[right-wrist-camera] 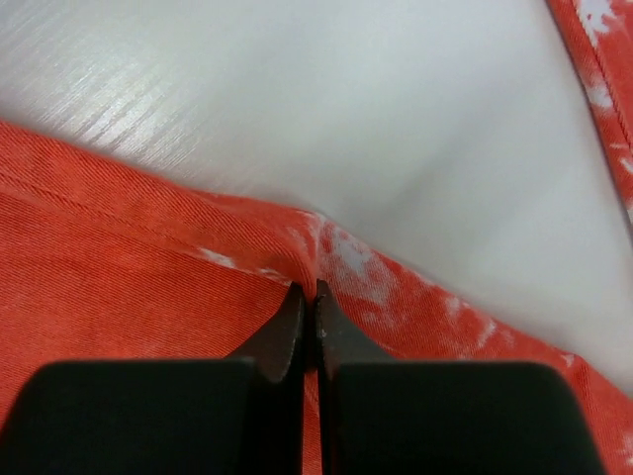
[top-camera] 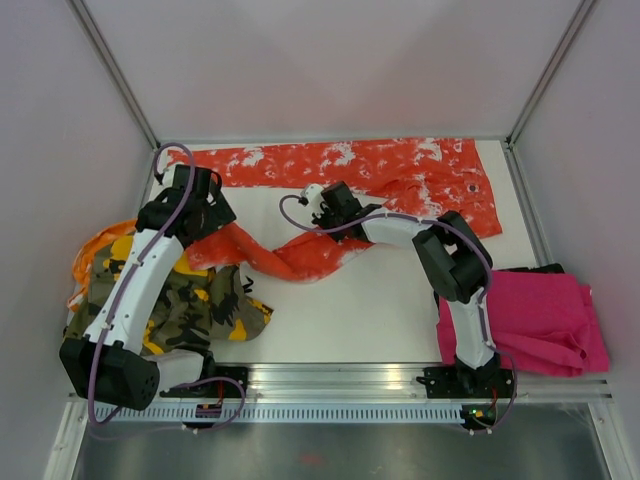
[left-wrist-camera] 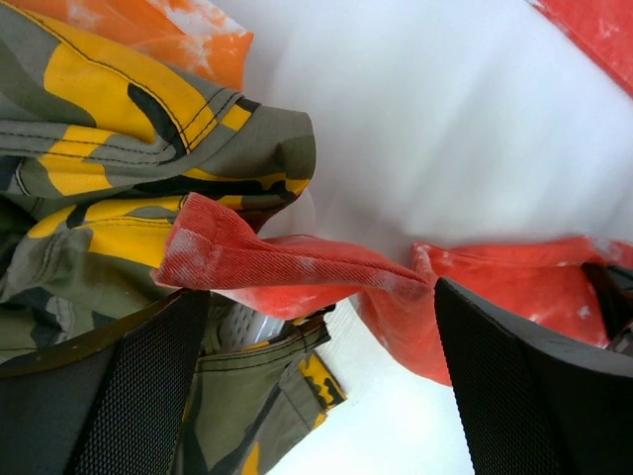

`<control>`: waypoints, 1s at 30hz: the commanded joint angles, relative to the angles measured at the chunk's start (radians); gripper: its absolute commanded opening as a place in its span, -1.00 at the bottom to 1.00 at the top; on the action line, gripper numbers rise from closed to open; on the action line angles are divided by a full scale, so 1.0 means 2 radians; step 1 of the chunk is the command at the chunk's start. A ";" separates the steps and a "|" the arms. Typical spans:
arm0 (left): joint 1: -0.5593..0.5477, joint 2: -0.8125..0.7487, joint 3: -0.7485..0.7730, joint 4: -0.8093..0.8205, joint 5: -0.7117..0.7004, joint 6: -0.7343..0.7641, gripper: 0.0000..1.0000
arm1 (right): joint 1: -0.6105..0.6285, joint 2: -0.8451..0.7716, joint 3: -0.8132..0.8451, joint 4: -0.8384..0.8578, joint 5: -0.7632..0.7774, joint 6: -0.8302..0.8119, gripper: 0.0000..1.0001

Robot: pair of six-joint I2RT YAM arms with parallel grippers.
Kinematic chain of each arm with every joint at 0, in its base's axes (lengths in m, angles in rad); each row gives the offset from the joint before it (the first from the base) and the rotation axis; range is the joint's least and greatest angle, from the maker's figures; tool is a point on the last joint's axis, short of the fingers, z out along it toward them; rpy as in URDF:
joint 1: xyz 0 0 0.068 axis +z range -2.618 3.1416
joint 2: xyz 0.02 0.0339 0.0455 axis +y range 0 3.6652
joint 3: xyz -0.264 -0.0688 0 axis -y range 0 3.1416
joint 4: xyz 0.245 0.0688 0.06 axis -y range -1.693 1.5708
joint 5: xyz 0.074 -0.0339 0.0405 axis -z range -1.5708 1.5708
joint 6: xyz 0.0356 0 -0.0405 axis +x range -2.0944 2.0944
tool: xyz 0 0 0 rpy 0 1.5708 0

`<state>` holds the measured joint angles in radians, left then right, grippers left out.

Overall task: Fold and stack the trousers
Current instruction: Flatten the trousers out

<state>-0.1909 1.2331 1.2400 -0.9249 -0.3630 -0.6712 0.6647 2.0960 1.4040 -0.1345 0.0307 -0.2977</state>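
The orange-red splatter-print trousers (top-camera: 400, 170) lie spread along the far side of the table, one leg curling toward the near left (top-camera: 290, 258). My right gripper (top-camera: 318, 210) rests on that cloth. In the right wrist view it (right-wrist-camera: 309, 297) is shut, pinching a raised fold of the orange-red fabric (right-wrist-camera: 129, 257). My left gripper (top-camera: 212, 222) hovers open over the leg's hem. The hem (left-wrist-camera: 287, 267) lies between the wide-apart fingers (left-wrist-camera: 138, 396), untouched. Camouflage trousers (top-camera: 195, 300) sit crumpled at the left, and a folded magenta pair (top-camera: 545, 320) lies at the right.
A pale orange cloth (top-camera: 95, 250) pokes out from under the camouflage pile, also visible in the left wrist view (left-wrist-camera: 168, 30). Enclosure walls bound the white table (top-camera: 370, 310) on three sides. A metal rail (top-camera: 340, 380) runs along the near edge.
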 commanded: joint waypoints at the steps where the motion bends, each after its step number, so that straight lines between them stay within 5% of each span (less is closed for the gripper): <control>1: 0.003 -0.003 0.023 0.012 0.010 0.069 0.99 | -0.003 -0.007 0.001 0.029 0.021 0.009 -0.99; 9: 0.006 0.008 0.056 0.022 0.062 0.224 0.99 | -0.039 -0.101 -0.047 0.087 0.012 0.078 -1.00; 19: 0.065 -0.010 0.030 0.001 0.069 0.024 0.99 | -0.042 -0.163 -0.095 0.100 0.002 0.095 -1.00; 30: 0.090 0.007 -0.019 0.060 0.082 0.108 0.99 | -0.043 -0.184 -0.126 0.112 -0.013 0.105 -1.00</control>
<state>-0.0189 1.2407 1.2022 -0.8753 -0.2249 -0.5194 0.5770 1.7763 1.1580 0.0418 0.0231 -0.1120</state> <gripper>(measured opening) 0.993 0.021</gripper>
